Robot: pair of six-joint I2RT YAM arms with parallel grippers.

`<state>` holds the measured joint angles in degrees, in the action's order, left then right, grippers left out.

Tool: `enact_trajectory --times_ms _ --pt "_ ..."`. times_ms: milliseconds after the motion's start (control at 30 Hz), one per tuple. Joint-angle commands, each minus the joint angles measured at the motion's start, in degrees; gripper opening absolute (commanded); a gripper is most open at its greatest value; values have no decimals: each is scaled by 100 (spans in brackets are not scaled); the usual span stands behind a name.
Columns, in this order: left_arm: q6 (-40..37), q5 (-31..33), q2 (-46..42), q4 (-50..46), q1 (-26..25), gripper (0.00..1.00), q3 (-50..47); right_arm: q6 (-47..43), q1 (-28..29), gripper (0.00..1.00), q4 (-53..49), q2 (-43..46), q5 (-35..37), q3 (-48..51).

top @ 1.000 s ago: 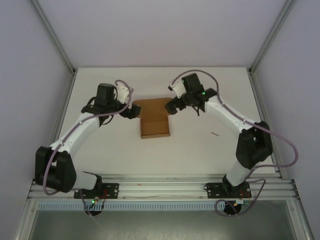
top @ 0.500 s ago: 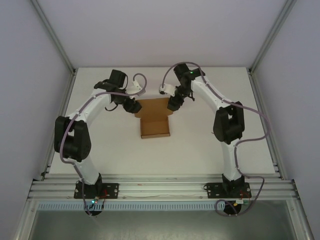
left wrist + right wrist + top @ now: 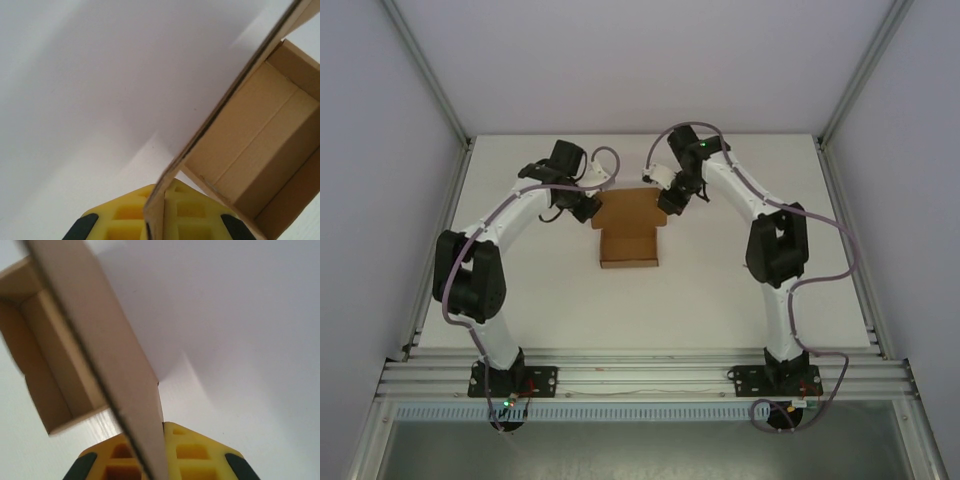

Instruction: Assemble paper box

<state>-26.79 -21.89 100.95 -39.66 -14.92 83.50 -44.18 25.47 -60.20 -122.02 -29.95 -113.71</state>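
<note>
The paper box sits in the middle of the counter, a little toward the far side. It is already a shallow open tray with its mouth facing up. Its lid flap rises from the far wall, and I can't tell from above how steep it stands.

Both arms reach in from the sides, and what matters is that the flap lies directly between them. The left end effector is at the flap's left edge and the right end effector is at its right edge, so neither is nearer than the other. Each is pinched tight on a thin side edge of the cardboard. From the left wrist, the end effector has the flap's edge running down between its yellow pads, with the tray's inside off to the right. From the right wrist it mirrors that: the flap drops into the end effector between its pads, with the tray to the left.

The tray's long side runs left to right across the counter, parallel to the line between the two grips. The whole piece, tray plus lid, stretches from near to far. The hinge is at the far wall, so the lid would swing toward the arm bases to cover the mouth — my guess is both hands need to bring it over together and keep it level, or the panel will twist.
</note>
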Motion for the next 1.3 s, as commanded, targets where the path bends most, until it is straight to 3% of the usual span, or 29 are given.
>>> enact_trajectory --times_ms 0,133,267,367,567,833,1033,1267 --pt "1020 310 -345 578 -184 0 -197 1758 196 0 709 508 815 244" --pt "2347 422 -690 1499 -330 0 -787 2976 407 0 1385 992 1134 861" --pt "3741 577 -803 1841 -437 0 -931 4032 541 0 2440 1496 1466 1670" --pt "4397 592 -849 2303 -580 0 -1080 4586 664 0 2927 1676 1586 2052" --pt "4704 1018 -620 2598 -998 0 -1113 5482 794 0 3453 1570 1592 2314" --pt "5187 1278 -290 2866 -1124 0 -1286 6073 914 0 4021 1582 1929 2878" --pt "5572 1228 -164 3272 -1236 0 -1447 6180 980 0 4261 1665 2031 3285" --pt "5458 1419 -254 3391 -1354 0 -1910 6200 986 0 4496 1867 2293 3891"
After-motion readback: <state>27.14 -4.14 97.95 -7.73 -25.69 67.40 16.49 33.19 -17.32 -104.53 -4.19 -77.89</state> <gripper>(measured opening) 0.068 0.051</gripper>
